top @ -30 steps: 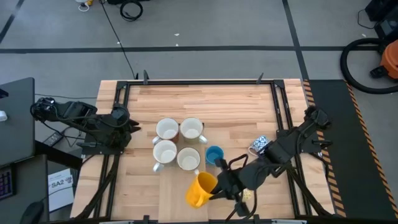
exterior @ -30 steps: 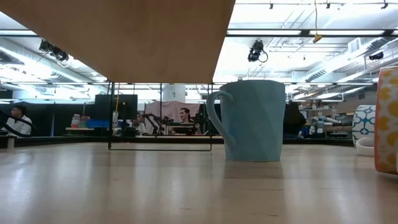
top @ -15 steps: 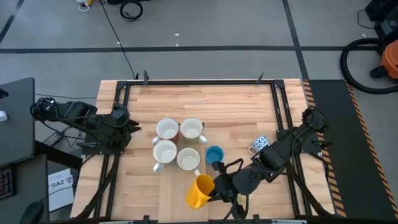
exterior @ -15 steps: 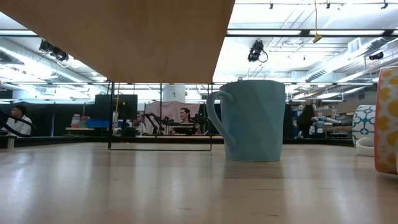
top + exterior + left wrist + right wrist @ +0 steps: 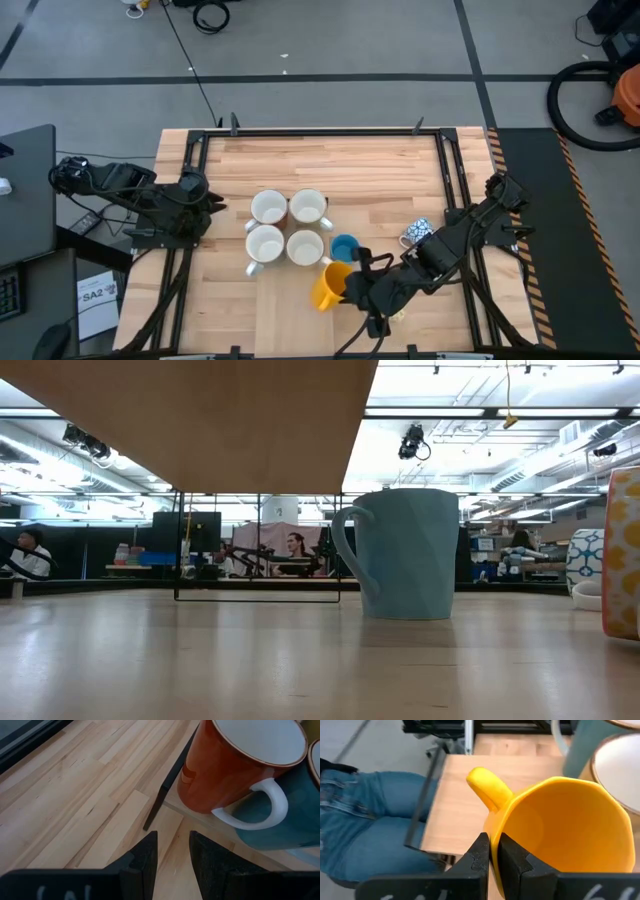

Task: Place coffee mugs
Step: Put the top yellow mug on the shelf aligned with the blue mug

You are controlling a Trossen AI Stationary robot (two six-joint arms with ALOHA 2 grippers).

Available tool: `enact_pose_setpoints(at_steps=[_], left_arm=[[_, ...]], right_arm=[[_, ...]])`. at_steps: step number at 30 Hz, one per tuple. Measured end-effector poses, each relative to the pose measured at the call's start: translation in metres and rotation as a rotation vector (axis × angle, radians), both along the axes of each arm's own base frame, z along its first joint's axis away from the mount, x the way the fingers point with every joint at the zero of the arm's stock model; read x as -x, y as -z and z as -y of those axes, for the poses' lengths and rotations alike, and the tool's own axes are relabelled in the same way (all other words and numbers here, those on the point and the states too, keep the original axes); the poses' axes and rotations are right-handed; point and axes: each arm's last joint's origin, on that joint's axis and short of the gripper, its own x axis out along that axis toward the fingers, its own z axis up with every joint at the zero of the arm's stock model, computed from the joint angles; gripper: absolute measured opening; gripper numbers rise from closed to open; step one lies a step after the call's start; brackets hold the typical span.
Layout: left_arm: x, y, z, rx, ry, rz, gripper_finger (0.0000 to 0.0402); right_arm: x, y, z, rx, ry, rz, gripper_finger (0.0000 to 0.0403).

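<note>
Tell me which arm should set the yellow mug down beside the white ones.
Right. Its hand is already shut on the yellow mug, just in front of the four white mugs. The left hand is parked at the table's left edge, holding nothing.

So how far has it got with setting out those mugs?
Four mugs already stand in a tight square mid-table, with a small blue mug beside them. The right tool grips the yellow mug by its rim, near that group. A patterned mug is still off to the right. The left tool waits at the table's left edge.
</note>
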Motion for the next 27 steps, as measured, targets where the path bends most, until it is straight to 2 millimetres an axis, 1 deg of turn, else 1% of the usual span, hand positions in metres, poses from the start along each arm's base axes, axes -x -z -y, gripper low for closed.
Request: enact_pose_setpoints(at_steps=[7, 16, 23, 27], left_arm=[[0.0, 0.0, 0.0, 0.0, 0.0, 0.0, 0.0119], [0.0, 0.0, 0.0, 0.0, 0.0, 0.0, 0.0119], [0.0001, 0.0, 0.0, 0.0, 0.0, 0.0, 0.0119], [0.0, 0.0, 0.0, 0.0, 0.0, 0.0, 0.0119]], right_arm=[[0.0022, 0.0039, 0.0037, 0.01, 0.04, -0.05, 0.0026], [0.0023, 0.0042, 0.0045, 0.018, 0.049, -0.052, 0.0026], [-0.0021, -0.002, -0.0005, -0.051, -0.001, 0.007, 0.0026], [-0.0035, -0.0028, -0.0017, -0.048, -0.021, 0.025, 0.0026]])
